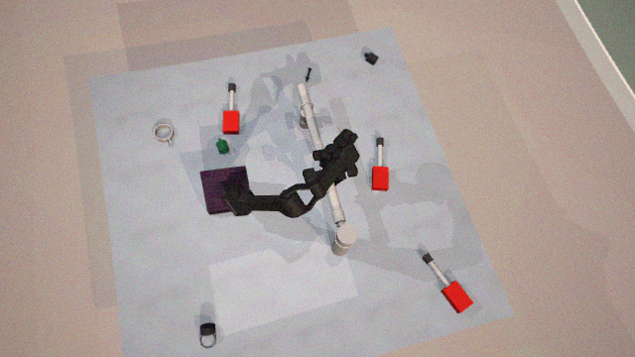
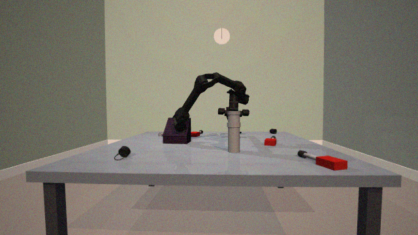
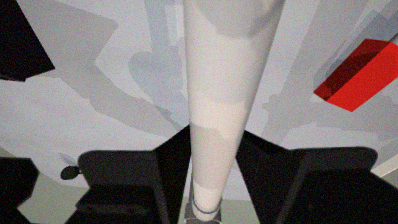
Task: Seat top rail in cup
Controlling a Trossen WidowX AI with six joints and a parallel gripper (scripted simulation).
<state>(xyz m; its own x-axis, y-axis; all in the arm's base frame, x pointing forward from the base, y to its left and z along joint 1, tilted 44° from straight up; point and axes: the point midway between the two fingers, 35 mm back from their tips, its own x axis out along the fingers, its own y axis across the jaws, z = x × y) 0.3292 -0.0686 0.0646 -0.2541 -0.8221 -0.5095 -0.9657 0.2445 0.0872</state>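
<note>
I have the pale table [image 1: 283,297] [image 2: 212,180] [image 3: 30,115] beneath my gripper [image 1: 330,175] [image 2: 233,111] [image 3: 216,135], which is clamped on the rail [image 1: 336,203] [image 3: 220,75]. The rail runs out both ways from the fingers; I can't tell how deeply its end sits. The big post [image 1: 342,240] [image 2: 234,137] stands beyond one side of the grip, the loop cap [image 1: 302,111] beyond the other.

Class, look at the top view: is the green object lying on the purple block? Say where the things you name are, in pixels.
No, the green object [image 1: 222,146] lies beside the purple block [image 1: 212,185], with a gap between.
</note>
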